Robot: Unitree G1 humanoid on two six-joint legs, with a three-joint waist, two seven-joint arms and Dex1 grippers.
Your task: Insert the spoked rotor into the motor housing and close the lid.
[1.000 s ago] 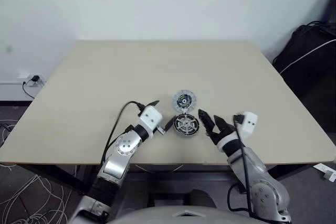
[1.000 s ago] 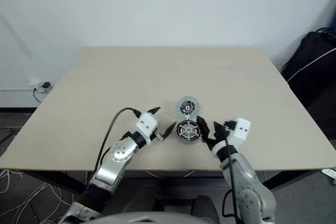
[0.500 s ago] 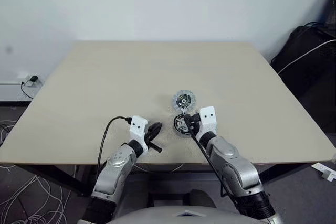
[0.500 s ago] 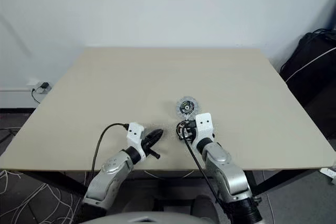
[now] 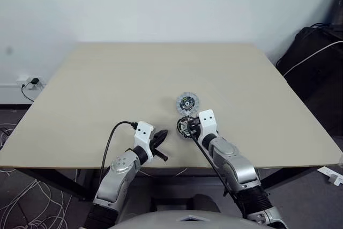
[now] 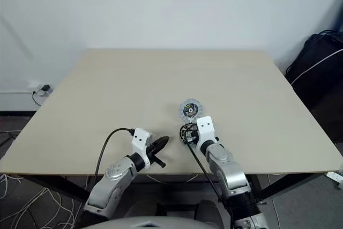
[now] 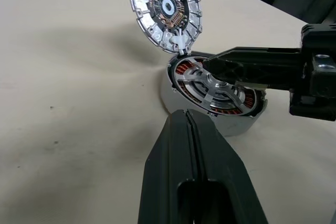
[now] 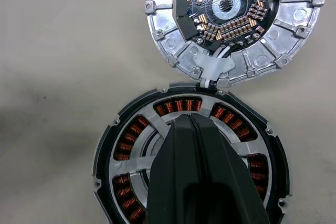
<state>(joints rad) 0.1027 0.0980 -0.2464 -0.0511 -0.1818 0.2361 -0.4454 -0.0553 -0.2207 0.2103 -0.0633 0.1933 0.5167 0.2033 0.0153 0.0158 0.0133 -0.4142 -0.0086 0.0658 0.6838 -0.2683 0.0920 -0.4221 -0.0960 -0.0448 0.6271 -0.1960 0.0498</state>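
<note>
Both hands have snapped closed; right hand (image 5: 188, 127) now presses on the rotor.

My left hand (image 5: 159, 139) has pulled back beside the motor housing (image 7: 212, 98) on the desk (image 5: 96, 89), empty. Right wrist view shows the spoked rotor (image 8: 157, 148) seated over the coils; lid (image 8: 236, 22) open, touching the housing's far rim.
</note>
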